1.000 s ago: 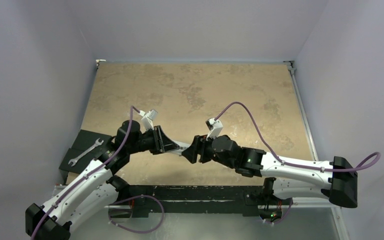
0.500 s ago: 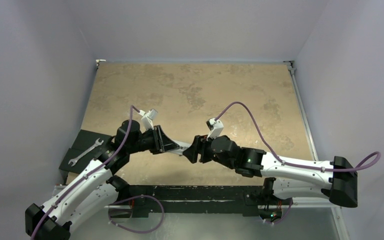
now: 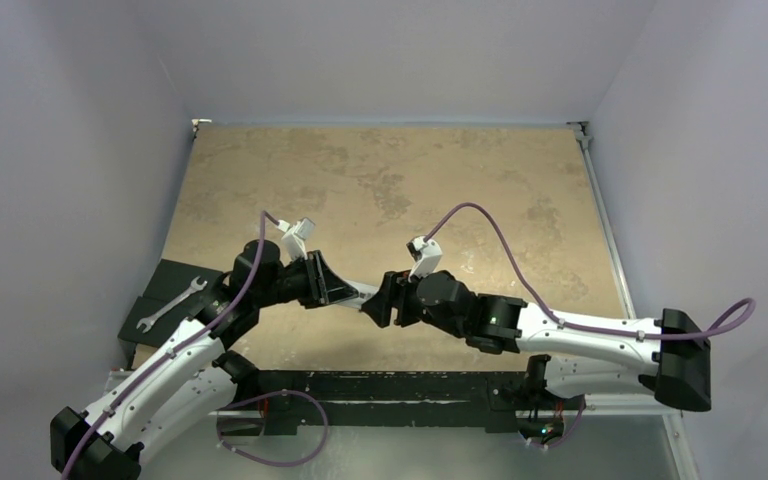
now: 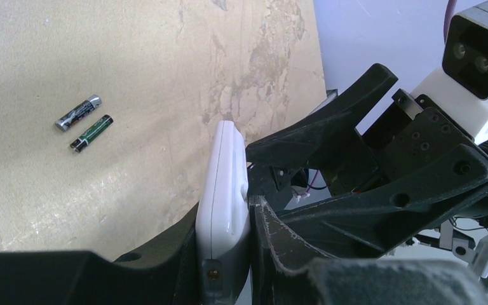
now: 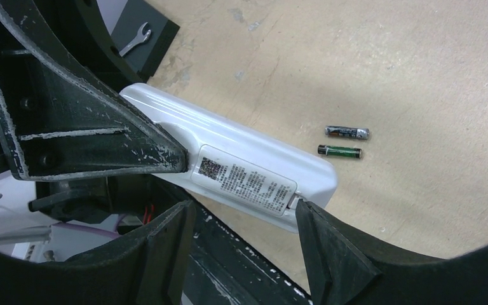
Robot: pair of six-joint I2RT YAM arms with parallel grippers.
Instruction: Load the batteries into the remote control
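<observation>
Left pincer (image 4: pixel 222 244) is pinching the remote (image 5: pixel 241 162) by one end, holding it up off the table (image 5: pixel 419 76) on its edge, with its free end sticking out toward the other arm. Right pincer (image 5: pixel 244 238) is standing spread, its two fingers both sitting at the labelled side of the remote; one fingertip (image 5: pixel 305 213) seems to be touching the corner by the cover (image 5: pixel 244 179) (I cannot tell whether it is pressing). The labelled back is facing the right wrist camera, and no open bay is showing, so I am judging that the cover is not yet off.

Both batteries (image 5: pixel 339 151) are lying side by side on the table, well apart from the remote, with nothing gripping them. So the job is looking early: the remote is lifted and steadied, while opening the back, picking up each cell and seating it are all left to do.
</observation>
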